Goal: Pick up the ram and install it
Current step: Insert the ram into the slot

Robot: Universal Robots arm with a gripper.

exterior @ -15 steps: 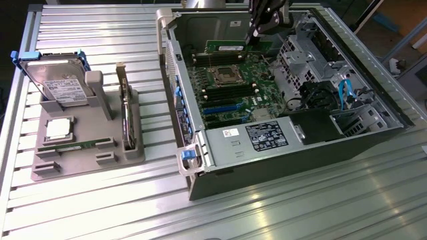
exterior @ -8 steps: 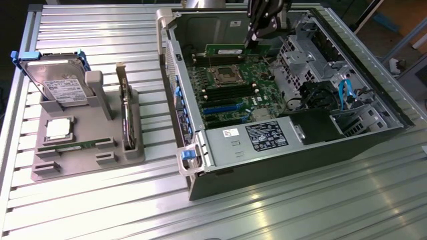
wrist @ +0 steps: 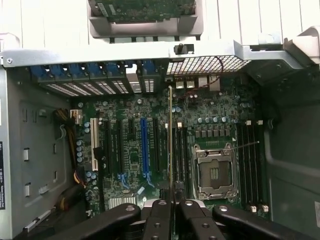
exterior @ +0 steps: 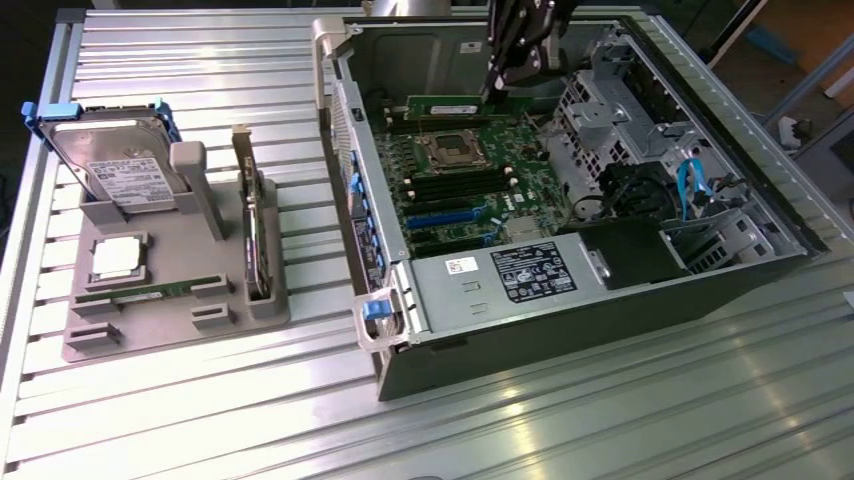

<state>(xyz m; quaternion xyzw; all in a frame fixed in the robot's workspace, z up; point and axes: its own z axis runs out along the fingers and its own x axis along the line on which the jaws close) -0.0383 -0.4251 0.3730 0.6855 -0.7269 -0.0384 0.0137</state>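
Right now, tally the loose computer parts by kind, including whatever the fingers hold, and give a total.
Ram sticks: 2, one between the fingers, one lying in the grey holder
Hard drives: 1
Expansion cards: 1
Square silver chips: 1
Total: 5

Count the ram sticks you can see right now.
2. One ram is gripped in the jaws inside the computer case, over the motherboard; a second stick lies in the gray holder at the exterior view's left. Seated ones could be hidden.
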